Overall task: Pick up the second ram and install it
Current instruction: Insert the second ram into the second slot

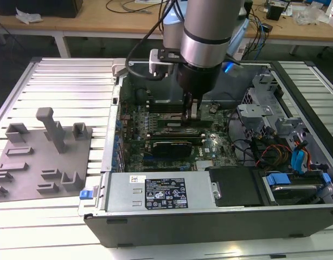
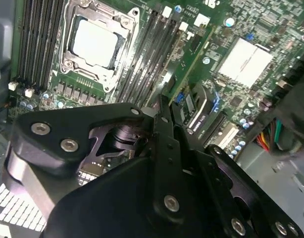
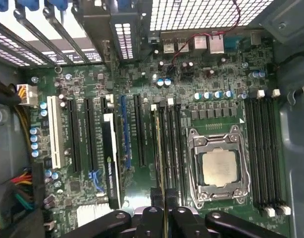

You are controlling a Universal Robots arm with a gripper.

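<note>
Power supply (image 1: 161,193) sits nearest in the exterior view, along the case's near wall. Grey fixture plate (image 1: 39,157) lies on the table (image 1: 69,81) at that view's left, close beside the case. Arm is lowered over the motherboard (image 1: 155,127), right of the fixture. Gripper (image 1: 191,112) is clenched on the second ram (image 3: 159,148); in the first wrist view the thin green stick stands on edge between the fingers (image 3: 151,220), running along the black slots just left of the processor socket (image 3: 219,166). In the second wrist view the ram (image 2: 189,64) lies beside those slots; whether it is seated I cannot tell. Drive bays (image 1: 296,151) and cabling occupy the case's right end.
</note>
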